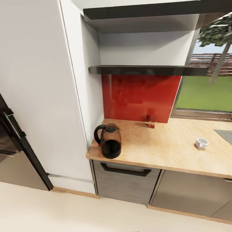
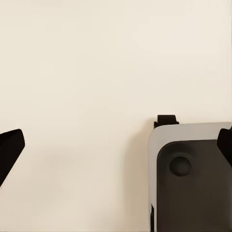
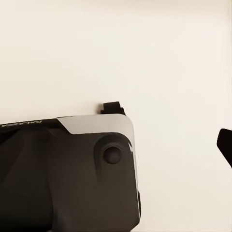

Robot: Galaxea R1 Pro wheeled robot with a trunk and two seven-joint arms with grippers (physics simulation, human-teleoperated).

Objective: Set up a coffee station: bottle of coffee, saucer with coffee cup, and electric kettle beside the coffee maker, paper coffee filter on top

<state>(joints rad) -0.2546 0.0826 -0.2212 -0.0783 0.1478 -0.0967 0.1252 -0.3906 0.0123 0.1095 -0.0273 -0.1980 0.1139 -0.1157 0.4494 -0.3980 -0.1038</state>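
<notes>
The electric kettle (image 1: 109, 141), dark glass with a black loop handle, stands upright at the left end of the kitchen countertop (image 1: 161, 151). A tiny white coffee cup (image 1: 201, 142) rests on the worktop further right. The thin black kitchen shelf (image 1: 148, 70) hangs above, seen edge-on, so its top is hidden. The coffee maker, bottle of coffee, paper coffee filter and saucer are out of view. My left gripper (image 2: 118, 147) is open over pale floor, its two fingertips (image 2: 9, 150) at the frame's side edges. My right gripper (image 3: 116, 145) also looks open, holding nothing.
A small reddish see-through container (image 1: 151, 120) stands against the red backsplash (image 1: 141, 96). A thicker black shelf (image 1: 154, 11) sits higher up. A white tall panel (image 1: 38, 96) and a black appliance (image 1: 13, 135) flank the counter's left. A grey sink corner (image 1: 225, 133) lies right. The robot's base (image 2: 193, 179) is below the wrists.
</notes>
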